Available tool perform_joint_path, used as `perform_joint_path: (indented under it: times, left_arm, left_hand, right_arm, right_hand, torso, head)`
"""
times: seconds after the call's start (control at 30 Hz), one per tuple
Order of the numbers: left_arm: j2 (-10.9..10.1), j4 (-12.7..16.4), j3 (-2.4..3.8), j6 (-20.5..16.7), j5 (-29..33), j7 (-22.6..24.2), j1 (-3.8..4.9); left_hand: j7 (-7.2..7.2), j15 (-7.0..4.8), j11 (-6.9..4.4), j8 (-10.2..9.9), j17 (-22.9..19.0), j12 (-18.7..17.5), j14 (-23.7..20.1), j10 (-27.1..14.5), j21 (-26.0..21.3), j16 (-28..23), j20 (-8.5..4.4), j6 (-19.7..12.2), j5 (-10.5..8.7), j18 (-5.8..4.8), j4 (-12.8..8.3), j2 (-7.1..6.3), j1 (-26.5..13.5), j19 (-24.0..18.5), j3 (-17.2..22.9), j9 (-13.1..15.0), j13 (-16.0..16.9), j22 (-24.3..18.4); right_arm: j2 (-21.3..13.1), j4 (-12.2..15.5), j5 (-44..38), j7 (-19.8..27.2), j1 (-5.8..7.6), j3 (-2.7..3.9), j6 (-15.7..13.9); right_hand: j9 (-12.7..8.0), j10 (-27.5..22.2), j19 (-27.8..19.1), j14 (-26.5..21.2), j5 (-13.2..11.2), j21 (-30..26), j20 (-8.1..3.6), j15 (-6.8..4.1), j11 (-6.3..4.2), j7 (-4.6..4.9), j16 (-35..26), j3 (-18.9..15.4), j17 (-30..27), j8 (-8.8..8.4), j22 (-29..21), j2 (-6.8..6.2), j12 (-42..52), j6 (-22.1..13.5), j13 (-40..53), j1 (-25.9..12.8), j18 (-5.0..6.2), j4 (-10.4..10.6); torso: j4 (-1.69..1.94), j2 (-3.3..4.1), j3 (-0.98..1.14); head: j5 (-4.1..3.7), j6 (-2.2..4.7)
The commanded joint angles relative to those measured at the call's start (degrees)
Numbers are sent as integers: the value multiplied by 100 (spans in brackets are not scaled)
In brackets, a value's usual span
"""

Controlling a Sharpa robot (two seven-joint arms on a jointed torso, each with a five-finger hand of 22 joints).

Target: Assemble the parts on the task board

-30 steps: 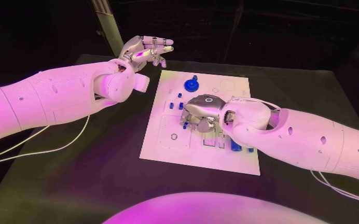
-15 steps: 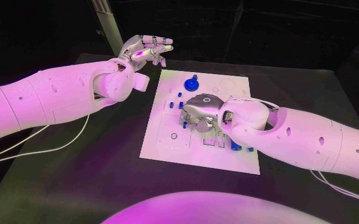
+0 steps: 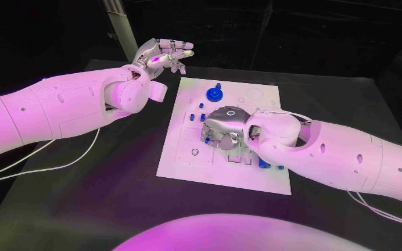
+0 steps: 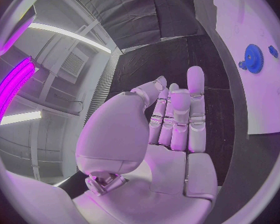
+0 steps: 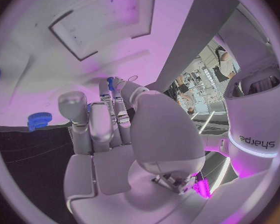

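Observation:
The white task board [image 3: 189,164] lies in the middle of the black table. A blue gear [image 3: 215,94] stands at its far end, with small blue pegs [image 3: 201,107] nearby. My right hand [image 3: 222,128] is low over the board's middle, fingers pointing down. In the right wrist view a small blue part [image 5: 110,83] shows at its fingertips, and the gear [image 5: 39,119] sits beside the hand. My left hand [image 3: 163,55] hangs raised beyond the board's far left corner, holding nothing. In the left wrist view its fingers [image 4: 177,114] are extended, with the gear [image 4: 253,58] off to the side.
More blue parts [image 3: 264,162] stand in the board's near right area, partly hidden by my right forearm [image 3: 335,152]. A pale upright post [image 3: 117,18] rises behind the table's far left. Bare black table [image 3: 100,193] spreads left of the board.
My right hand has edged slightly toward the board's left and nearer side. The left hand has stayed in place.

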Motion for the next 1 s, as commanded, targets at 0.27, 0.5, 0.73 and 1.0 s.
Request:
perform_joint_path:
  times: [0.27,0.5,0.73,1.0]
  left_arm:
    - [2,-3,5,64,17,-1,10]
    - [-7,-3,4,91,17,-14,10]
    - [-27,-2,3,110,17,-23,10]
    - [-34,-2,2,122,17,-16,10]
  left_hand:
    - [13,5,0,22,-21,32,-39,-43,-30,-29,10,3,25,34,-14,1,25,-32,-9,-8,-6,-11]
    - [14,6,2,23,-40,34,-47,-51,-33,-37,11,2,24,34,-12,0,21,-32,-12,-8,-8,-13]
    - [14,8,3,25,-46,37,-51,-59,-36,-39,12,4,24,33,-7,1,16,-33,-14,-7,-9,-15]
    - [12,9,3,26,-56,39,-56,-63,-39,-44,13,6,25,33,-7,2,15,-34,-15,-7,-9,-16]
  right_arm:
    - [-21,-37,151,68,6,-2,-347]
    - [-273,112,605,236,5,-1,-684]
    - [-879,430,1346,372,48,19,-956]
    - [-1441,551,1430,103,272,133,-975]
  right_hand:
    - [-17,-982,-593,-100,90,-742,146,214,211,170,-445,-266,-661,-25,-1076,-127,-1,-716,-6,-115,89,-50]
    - [2,-949,-575,-82,131,-770,142,200,189,151,-420,-349,-633,4,-1095,-80,130,-694,15,-124,90,-39]
    - [15,-850,-428,-10,171,-646,126,185,178,161,-320,-349,-521,30,-905,-13,258,-614,17,-84,52,-49]
    - [-5,-928,-407,-17,147,-664,124,174,162,124,-370,-480,-602,-17,-938,-121,284,-704,-4,-135,53,-48]
  torso:
    - [1,-7,1]
    - [-4,-11,5]
    - [-16,-15,4]
    - [-48,-36,6]
  head:
    - [-11,24]
    - [-14,33]
    - [-32,68]
    - [-113,139]
